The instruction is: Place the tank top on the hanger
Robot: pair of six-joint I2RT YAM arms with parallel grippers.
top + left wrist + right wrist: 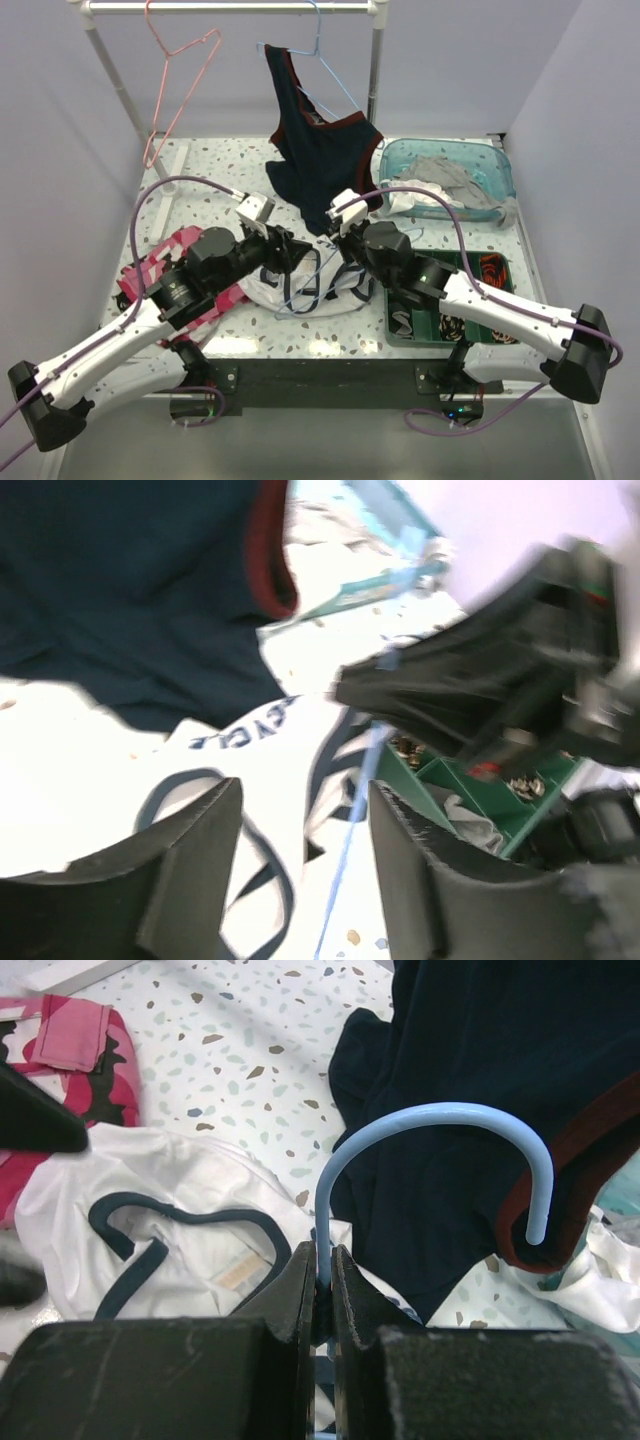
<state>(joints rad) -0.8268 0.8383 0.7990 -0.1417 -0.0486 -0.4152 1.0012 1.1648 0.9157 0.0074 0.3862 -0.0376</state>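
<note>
Tank top (pixel 200 1260): crumpled white jersey

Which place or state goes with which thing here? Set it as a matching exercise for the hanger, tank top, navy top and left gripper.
Things:
1. hanger
2. tank top
3. navy top
4. left gripper

Places or states:
A. hanging from the rail
B. open
C. hook pinched in the right gripper
D. lying on the table

Pairs: 1-C, 2-D, 3-A, 4-B
</note>
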